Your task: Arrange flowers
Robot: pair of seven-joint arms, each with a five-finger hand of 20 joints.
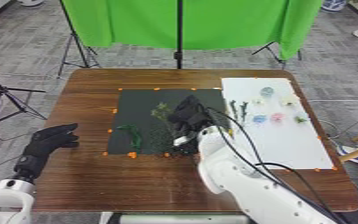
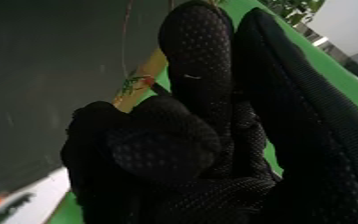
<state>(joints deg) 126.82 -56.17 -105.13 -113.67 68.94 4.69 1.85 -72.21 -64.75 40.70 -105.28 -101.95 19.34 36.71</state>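
Head view, right robot hand [image 1: 190, 116]: over the dark mat [image 1: 135, 99], just beside the leafy sprig [image 1: 163, 111]; prob. there to set or adjust greenery.
Right hold: can't tell if it's clamped on a stem or empty; the glove hides too much.
Left robot hand [image 1: 51, 141]: relaxed & apart, by the mat's left side, nothing in it; prob. parked to leave the right arm room.
Green strand [image 1: 133, 136]: on mat, left part, apart from sprig.
White sheet [image 1: 291, 150]: right side of surface [image 1: 88, 92]; carries blue bloom [image 1: 260, 119], pink bloom [image 1: 277, 118] btwn blue & green bloom [image 1: 300, 119], w/ pale blue bloom [image 1: 267, 92] farther off.
Dark stems [image 1: 238, 110]: on sheet, nr mat; spread prob. eases single picks.
Layout, why: sheet likely = supply, mat = arrangement area.
Risk: glove could snag or drag sprig on withdrawal; lift clear first.
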